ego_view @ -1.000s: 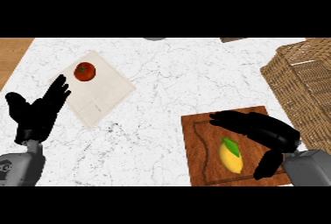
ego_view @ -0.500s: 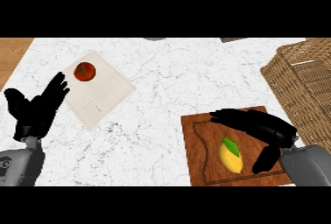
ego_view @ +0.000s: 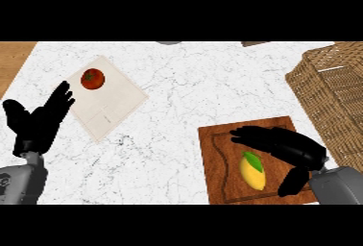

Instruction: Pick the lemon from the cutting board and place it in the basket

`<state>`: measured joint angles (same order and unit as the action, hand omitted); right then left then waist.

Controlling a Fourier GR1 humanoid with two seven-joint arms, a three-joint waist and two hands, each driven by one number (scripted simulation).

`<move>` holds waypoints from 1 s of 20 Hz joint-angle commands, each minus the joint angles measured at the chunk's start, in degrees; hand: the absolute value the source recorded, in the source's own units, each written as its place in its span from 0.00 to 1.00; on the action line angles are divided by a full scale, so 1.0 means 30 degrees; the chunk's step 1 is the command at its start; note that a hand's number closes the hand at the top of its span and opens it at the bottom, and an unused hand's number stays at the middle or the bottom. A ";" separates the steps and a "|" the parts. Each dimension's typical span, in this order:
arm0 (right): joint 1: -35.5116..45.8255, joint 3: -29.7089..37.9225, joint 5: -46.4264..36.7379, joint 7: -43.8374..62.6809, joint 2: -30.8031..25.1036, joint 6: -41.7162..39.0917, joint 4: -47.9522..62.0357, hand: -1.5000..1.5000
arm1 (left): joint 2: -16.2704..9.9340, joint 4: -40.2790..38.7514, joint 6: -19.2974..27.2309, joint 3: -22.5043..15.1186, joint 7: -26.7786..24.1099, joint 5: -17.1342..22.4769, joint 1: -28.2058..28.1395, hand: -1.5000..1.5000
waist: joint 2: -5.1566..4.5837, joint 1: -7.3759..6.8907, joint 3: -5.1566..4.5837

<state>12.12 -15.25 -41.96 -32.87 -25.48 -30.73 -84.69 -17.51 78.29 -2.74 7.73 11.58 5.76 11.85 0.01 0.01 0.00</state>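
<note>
Right hand (ego_view: 284,146) poised over the lemon (ego_view: 252,172), fingers spread wide and holding nothing.

At the view's left the left hand (ego_view: 39,120) rests open, fingers up, beside a pale cloth (ego_view: 113,108) that carries a tomato (ego_view: 92,79); it is well apart from the task's things. Further right, the lemon lies on the cutting board (ego_view: 216,163), its long axis running roughly up and down the view, leaf end toward the top. The right hand arches just above and to the lemon's right, fingers reaching past its top end and thumb hanging beside its lower right, apparently not touching it, so this hand is by far the nearer. The basket (ego_view: 333,91) stands at the right edge, beyond the board's upper right corner.
</note>
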 commanded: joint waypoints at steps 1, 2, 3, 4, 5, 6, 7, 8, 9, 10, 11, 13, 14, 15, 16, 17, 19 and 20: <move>0.0416 0.0109 -0.1212 -0.2381 -0.0402 0.0677 0.2448 0.00 | 0.0085 -0.0357 0.0293 0.0136 0.0564 -0.0402 0.0903 0.50 | -0.0023 -0.0039 0.0006; -0.0160 -0.0386 -0.1537 -0.0932 0.0707 0.0794 0.1176 0.00 | 0.0360 0.1928 0.0028 -0.0061 0.1009 -0.0139 -0.1148 0.50 | 0.0011 -0.0081 0.0005; -0.0480 -0.0236 -0.1498 -0.0970 0.0406 0.0462 0.0364 0.00 | 0.0788 0.0211 0.0753 -0.0111 0.0759 -0.0632 0.0847 0.50 | 0.0001 0.0024 0.0002; -0.1145 -0.0166 -0.1846 -0.1814 -0.0043 0.1130 0.0687 0.00 | 0.0822 0.0993 0.0534 -0.0086 0.0777 -0.0544 -0.0435 0.50 | 0.0007 -0.0007 0.0003; -0.0299 0.0093 -0.1874 -0.0995 0.0590 0.0385 0.0612 0.00 | 0.0170 0.0006 -0.0561 0.0466 -0.0218 -0.0355 -0.0285 0.50 | 0.0000 -0.0013 0.0000; -0.0079 -0.0010 -0.2085 -0.1216 0.0490 0.0380 0.1062 0.00 | 0.1111 0.1092 0.0403 -0.0258 0.0128 -0.0839 -0.0681 0.50 | 0.0003 -0.0036 0.0002; -0.0504 -0.0167 -0.2696 -0.1506 0.0657 0.1363 0.1250 0.00 | 0.1004 0.0697 0.0463 -0.0033 0.0839 -0.0713 0.0252 0.50 | -0.0001 -0.0008 0.0003; -0.0179 -0.0584 -0.2975 -0.1587 0.1376 0.2075 0.2377 0.00 | 0.0454 0.1543 -0.0279 0.0384 0.0925 -0.0193 -0.0884 0.50 | -0.0001 -0.0082 0.0005; -0.1306 -0.0597 -0.2976 -0.1327 0.0732 0.1739 0.0572 0.00 | -0.0437 0.1354 -0.0855 0.1081 0.1115 0.0164 -0.0402 0.50 | 0.0012 -0.0012 0.0002; -0.0719 -0.1688 -0.3960 -0.1177 0.1058 0.2213 0.0901 1.00 | 0.0602 0.0572 -0.0257 0.0318 -0.0404 -0.0611 -0.0955 0.50 | -0.0002 -0.0037 0.0000; 0.0794 -0.2179 -0.4615 -0.1111 0.1026 0.2140 0.1532 1.00 | 0.0937 -0.0211 0.0350 0.0062 0.0331 -0.0817 0.0519 0.50 | -0.0041 -0.0053 0.0000; -0.1353 -0.2212 -0.4910 -0.2163 0.0767 0.3198 0.0782 1.00 | 0.1230 0.0629 0.0158 -0.0001 -0.0430 -0.0914 -0.1109 0.50 | 0.0007 -0.0015 0.0002; -0.0520 -0.2055 -0.5224 -0.1672 0.1334 0.2973 0.1590 1.00 | 0.0940 0.1727 0.0371 -0.0058 0.1506 -0.0852 0.0042 0.50 | 0.0006 -0.0042 0.0006; -0.1056 -0.2064 -0.5053 -0.0805 0.1631 0.2167 -0.0140 1.00 | 0.0207 -0.0773 -0.0388 0.1022 0.0468 -0.0370 0.1099 0.50 | -0.0001 0.0057 -0.0002; -0.1410 -0.1958 -0.5643 -0.2537 0.1013 0.3646 0.1566 1.00 | 0.0532 0.0642 -0.0306 0.0572 0.0838 -0.0540 0.0123 0.50 | 0.0001 -0.0008 0.0004; -0.0347 -0.1628 -0.5556 -0.1615 0.1623 0.2153 0.1066 1.00 | 0.0948 -0.0106 -0.0018 0.0276 0.0341 -0.1026 0.0568 0.50 | -0.0003 0.0002 0.0000; -0.0109 -0.1410 -0.5681 -0.2460 0.1556 0.2601 0.2078 1.00 | 0.0587 0.0734 -0.0591 0.0648 -0.0192 -0.0817 -0.1204 0.50 | 0.0001 -0.0071 0.0002; -0.1186 -0.1452 -0.6016 -0.3446 0.1113 0.3959 0.2371 1.00 | 0.1073 0.1329 0.0019 0.0161 0.0843 -0.1060 -0.0335 0.50 | 0.0003 -0.0024 0.0005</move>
<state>10.49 -19.61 -57.47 -39.87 -21.40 -21.20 -80.38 -15.11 79.97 -3.17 8.86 12.61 3.26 11.26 0.26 -0.19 -0.14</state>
